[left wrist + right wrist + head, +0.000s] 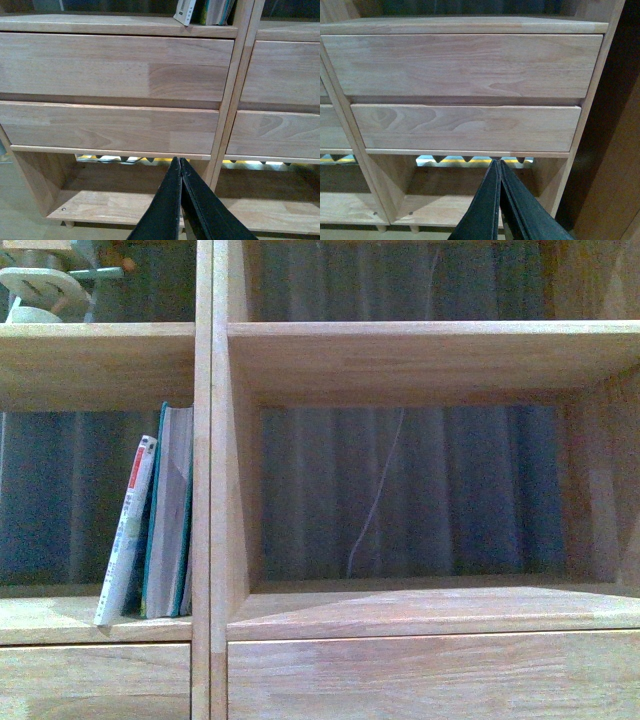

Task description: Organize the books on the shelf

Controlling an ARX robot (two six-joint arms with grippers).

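Observation:
Two books stand in the left column of the light-wood shelf (212, 490). The thin paperback (127, 532) with a red-and-white spine leans against the taller teal book (168, 515), which rests by the middle upright. Their lower ends, the paperback (185, 11) and the teal book (216, 10), show above the drawers in the left wrist view. My left gripper (179, 161) is shut on nothing, low before the shelf's left drawer fronts. Shut and holding nothing too, my right gripper (498, 163) hangs low before the right drawer fronts. Neither arm appears in the front view.
The right compartment (420, 490) holds no books; a thin cord hangs behind it. A pale ornament (45, 285) sits in the upper left compartment. Two drawer fronts (115, 95) face each wrist camera, with an open bottom compartment (465, 195) below. A darker wooden panel (615, 165) stands beside the shelf.

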